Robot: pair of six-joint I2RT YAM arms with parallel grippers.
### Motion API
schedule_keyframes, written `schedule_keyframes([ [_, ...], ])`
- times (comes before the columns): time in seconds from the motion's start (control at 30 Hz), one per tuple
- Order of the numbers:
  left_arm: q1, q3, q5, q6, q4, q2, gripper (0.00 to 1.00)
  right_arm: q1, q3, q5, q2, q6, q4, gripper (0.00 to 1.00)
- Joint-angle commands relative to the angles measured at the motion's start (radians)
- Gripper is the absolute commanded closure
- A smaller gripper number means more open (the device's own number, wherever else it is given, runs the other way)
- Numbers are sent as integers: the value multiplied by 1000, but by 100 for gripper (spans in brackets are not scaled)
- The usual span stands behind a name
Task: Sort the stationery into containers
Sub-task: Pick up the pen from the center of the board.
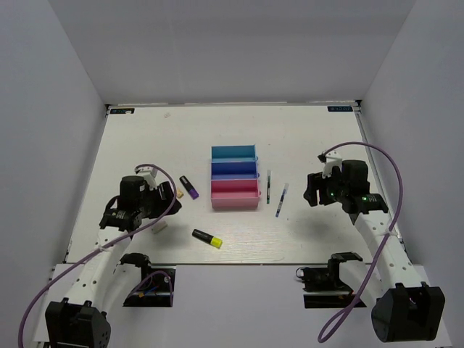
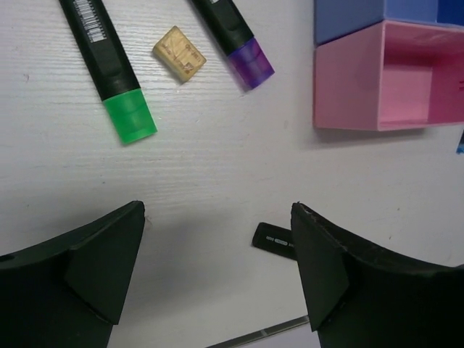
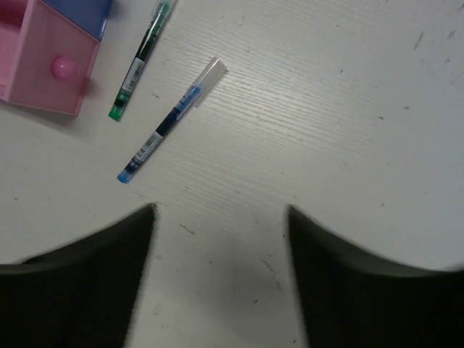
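The teal point(image 1: 234, 153), blue point(image 1: 234, 170) and pink point(image 1: 235, 194) bins stand in a row at mid-table. A purple-ended highlighter point(image 1: 189, 187) and a beige cork point(image 1: 179, 193) lie left of them, and a yellow-ended highlighter point(image 1: 207, 238) lies nearer. My left gripper point(image 1: 161, 214) is open and empty above the table. The left wrist view shows a green-ended highlighter point(image 2: 109, 69), the cork point(image 2: 179, 53) and the purple highlighter point(image 2: 235, 36) ahead of it point(image 2: 217, 210). Two pens point(image 1: 268, 186) point(image 1: 281, 200) lie right of the bins. My right gripper point(image 1: 313, 190) is open and empty; the pens point(image 3: 139, 61) point(image 3: 170, 119) are ahead and left of it point(image 3: 221, 217).
A small beige block point(image 1: 167, 114) lies on the near left part of the table. The black end of the yellow highlighter point(image 2: 274, 239) shows beside my left gripper's right finger. The pink bin point(image 3: 43, 65) is at the top left of the right wrist view. White walls enclose the table.
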Motion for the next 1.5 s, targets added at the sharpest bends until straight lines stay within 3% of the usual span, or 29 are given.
schedule_keyframes([
  [0.0, 3, 29, -66, 5, -2, 30, 14, -3, -15, -40, -24, -85, -11, 40],
  [0.03, 3, 35, -77, 5, -2, 41, 35, 0, -15, -44, -13, -91, -11, 78],
  [0.07, -3, 42, -100, 2, -1, 90, 51, 0, -6, -61, -2, -90, -17, 100],
  [0.13, 3, 84, -164, -8, -13, 145, 96, 0, 1, -74, 11, -90, -36, 100],
  [0.17, 4, 95, -183, -9, -14, 182, 100, 1, 1, -87, 15, -91, -42, 96],
  [0.2, 5, 130, -203, -14, -19, 202, 100, 1, 4, -92, 15, -91, -46, 41],
  [0.23, 1, 144, -261, -17, -21, 249, 94, 1, 6, -94, 15, -94, -45, 27],
  [0.27, 4, 168, -281, -17, -25, 274, 71, 1, 6, -91, 10, -97, -46, 27],
  [0.37, 9, 242, -339, -23, -40, 410, 43, 0, 1, -78, 2, -96, -43, 29],
  [0.57, 8, 364, -379, -14, -19, 670, 36, 5, 8, -54, 5, -94, -42, 30],
  [0.73, 6, 423, -405, -14, 4, 812, 36, 3, 9, -41, 7, -91, -45, 29],
  [1.03, -43, 472, -499, -35, 24, 934, 39, 3, 14, -32, 15, -90, -45, 29],
  [1.1, -60, 458, -545, -46, 24, 955, 46, 3, 14, -31, 15, -90, -45, 29],
  [1.27, -55, 391, -536, -66, 41, 958, 82, 6, 14, -37, 15, -90, -51, 29],
  [1.47, -57, 441, -459, -71, 6, 877, 92, 5, 15, -43, 10, -90, -57, 29],
])
